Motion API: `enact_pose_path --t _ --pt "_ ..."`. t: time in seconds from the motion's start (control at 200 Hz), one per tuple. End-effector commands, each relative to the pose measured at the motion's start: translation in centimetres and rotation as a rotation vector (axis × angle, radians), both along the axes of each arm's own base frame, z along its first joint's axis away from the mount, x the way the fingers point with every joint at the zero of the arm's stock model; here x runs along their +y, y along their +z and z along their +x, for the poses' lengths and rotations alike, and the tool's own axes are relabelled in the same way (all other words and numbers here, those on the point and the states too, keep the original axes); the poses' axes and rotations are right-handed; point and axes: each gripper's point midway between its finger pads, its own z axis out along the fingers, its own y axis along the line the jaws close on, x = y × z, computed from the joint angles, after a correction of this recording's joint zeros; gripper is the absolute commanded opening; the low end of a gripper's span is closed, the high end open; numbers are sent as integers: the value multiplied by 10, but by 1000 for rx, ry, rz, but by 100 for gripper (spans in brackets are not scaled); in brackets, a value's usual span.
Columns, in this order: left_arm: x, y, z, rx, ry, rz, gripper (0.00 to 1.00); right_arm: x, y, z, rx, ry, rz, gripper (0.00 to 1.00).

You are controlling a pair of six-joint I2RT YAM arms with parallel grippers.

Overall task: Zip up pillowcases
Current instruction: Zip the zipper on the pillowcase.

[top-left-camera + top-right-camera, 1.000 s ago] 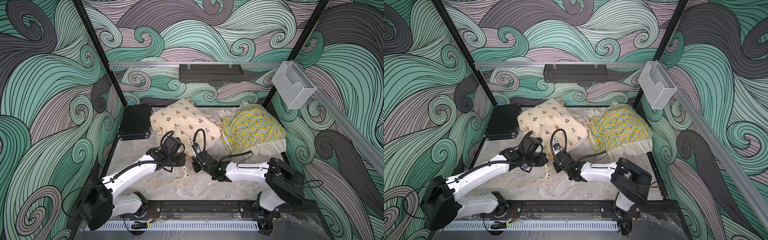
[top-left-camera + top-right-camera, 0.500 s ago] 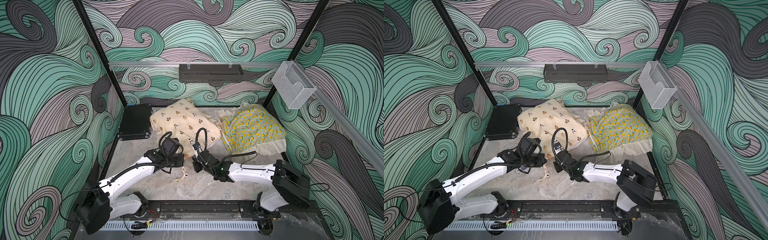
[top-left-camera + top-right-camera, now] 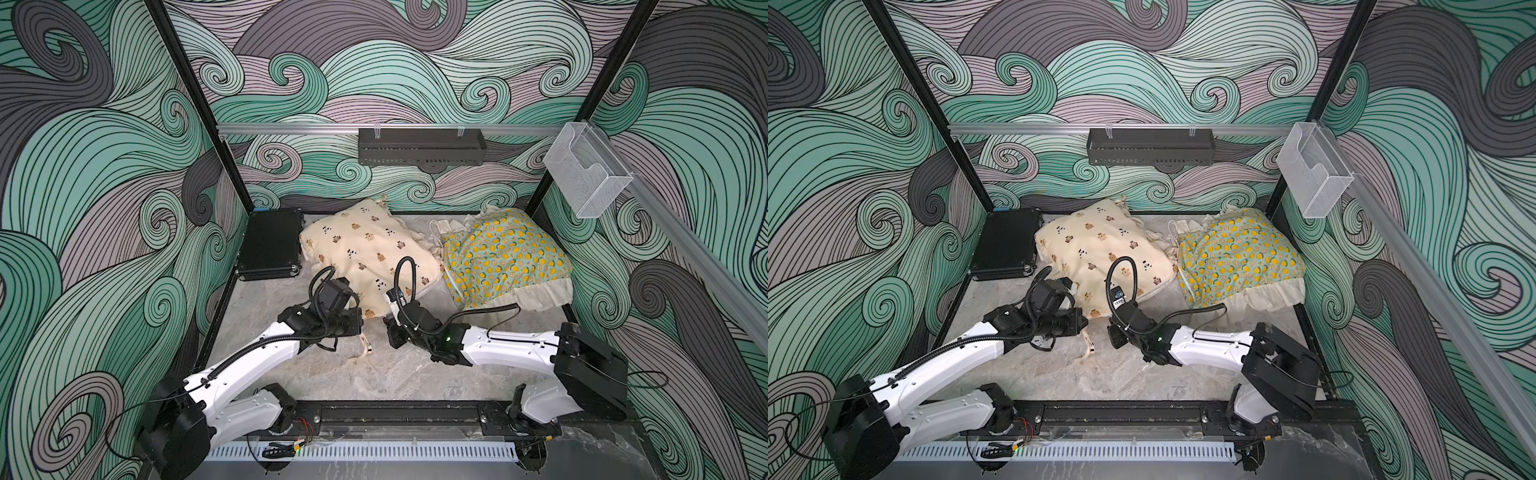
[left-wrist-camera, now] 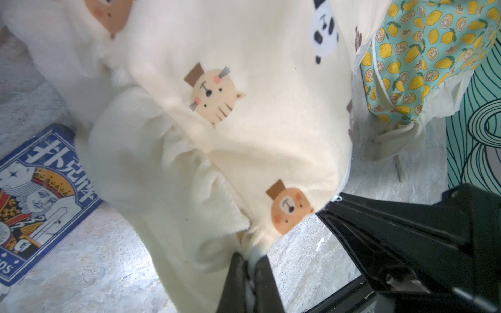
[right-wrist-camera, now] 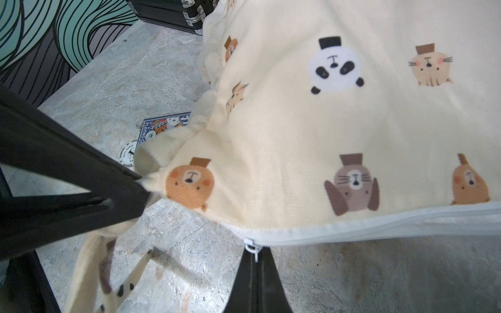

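Observation:
The cream pillowcase (image 3: 365,249) (image 3: 1100,249) with bear and panda prints lies at the back middle. The teal lemon pillowcase (image 3: 503,257) (image 3: 1237,257) lies to its right. My left gripper (image 3: 360,322) (image 4: 250,257) is shut on the cream pillowcase's near corner (image 4: 257,244). Just right of it, my right gripper (image 3: 388,328) (image 5: 255,253) is shut on the white zipper pull (image 5: 250,244). That pull sits at the end of the white zipper (image 5: 379,227) along the cream pillowcase's edge. The zipper looks open from the pull away to the right wrist view's edge.
A black ribbed hard case (image 3: 270,245) stands at the back left. A blue playing-card box (image 4: 35,195) and a poker chip (image 5: 127,154) lie by the cream pillow. A loose tie (image 3: 365,349) trails on the floor. A black tray (image 3: 419,145) and a clear bin (image 3: 586,174) hang on the rails.
Both arms have moved a little. The grippers stay at the cream pillowcase's near corner, both shut as before.

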Motion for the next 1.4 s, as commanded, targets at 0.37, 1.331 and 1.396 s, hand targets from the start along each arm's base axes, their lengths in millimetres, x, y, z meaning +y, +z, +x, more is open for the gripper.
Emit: enact_pose_path --t 0.37,1.331,1.396 --pt "40 13 5 -95 174 24 0 -20 1 5 33 -57 -6 0" --pt "83 23 7 -128 309 45 0 -56 4 12 54 -128 19 0" --pt "85 23 7 -129 317 46 0 -59 4 12 54 -132 18 0"
